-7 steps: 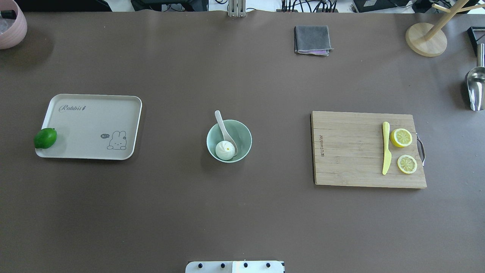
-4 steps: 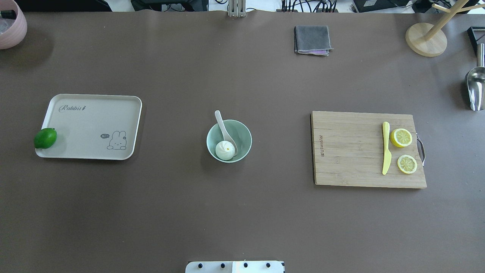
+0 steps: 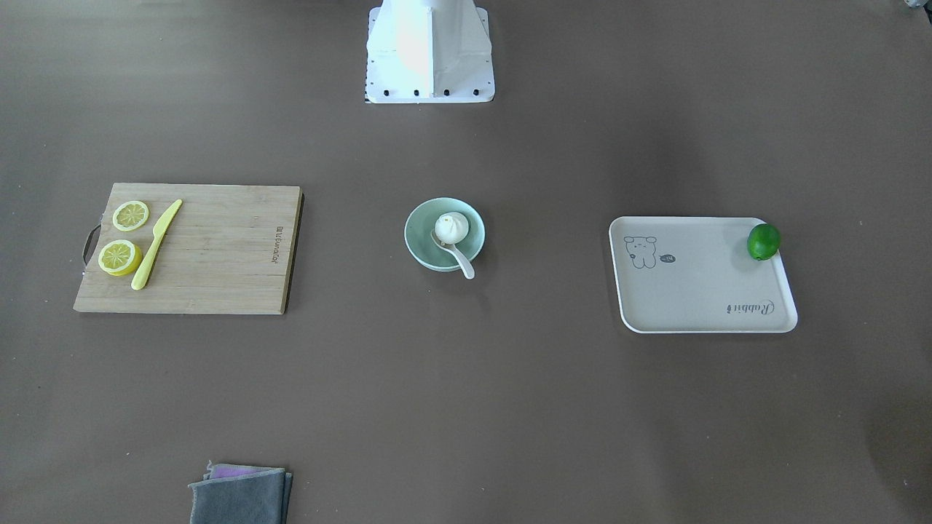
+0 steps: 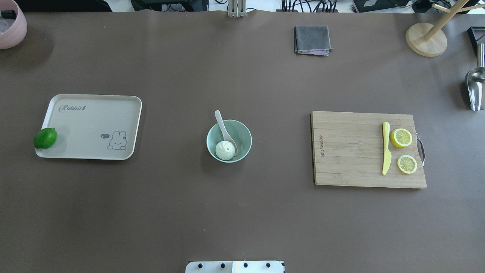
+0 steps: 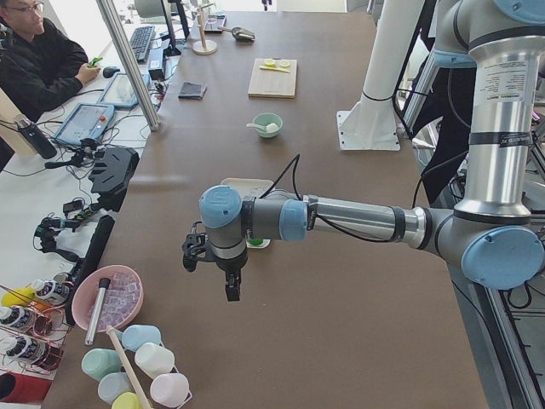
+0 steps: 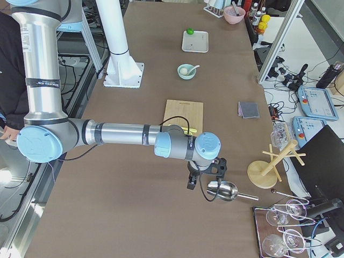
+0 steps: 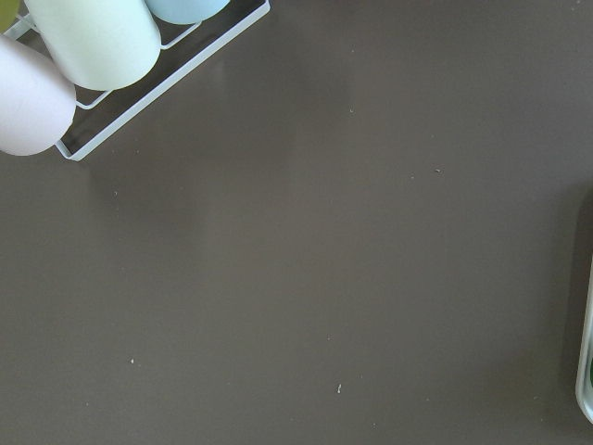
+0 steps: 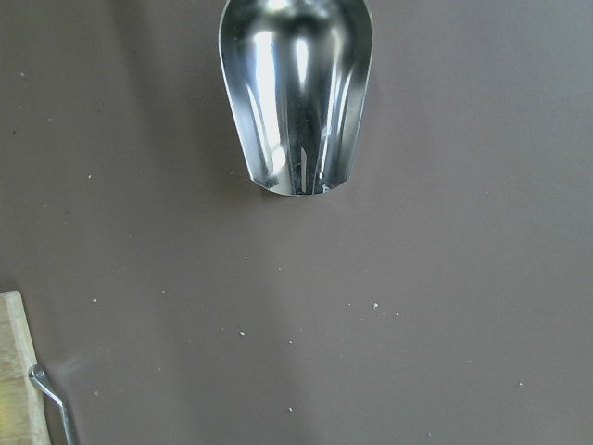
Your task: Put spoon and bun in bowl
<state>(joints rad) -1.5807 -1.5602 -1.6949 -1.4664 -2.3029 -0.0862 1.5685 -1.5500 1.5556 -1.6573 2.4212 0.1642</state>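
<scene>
The pale mint-green bowl stands at the table's middle, also in the front-facing view. The white pleated bun lies inside it. The white spoon rests with its scoop in the bowl beside the bun and its handle over the far rim. My left gripper shows only in the exterior left view, far from the bowl at the table's left end. My right gripper shows in the exterior right view, above a metal scoop. I cannot tell whether either is open or shut.
A beige tray with a lime lies left of the bowl. A wooden cutting board with a yellow knife and two lemon halves lies right. A grey cloth, metal scoop, wooden stand and pink bowl line the edges.
</scene>
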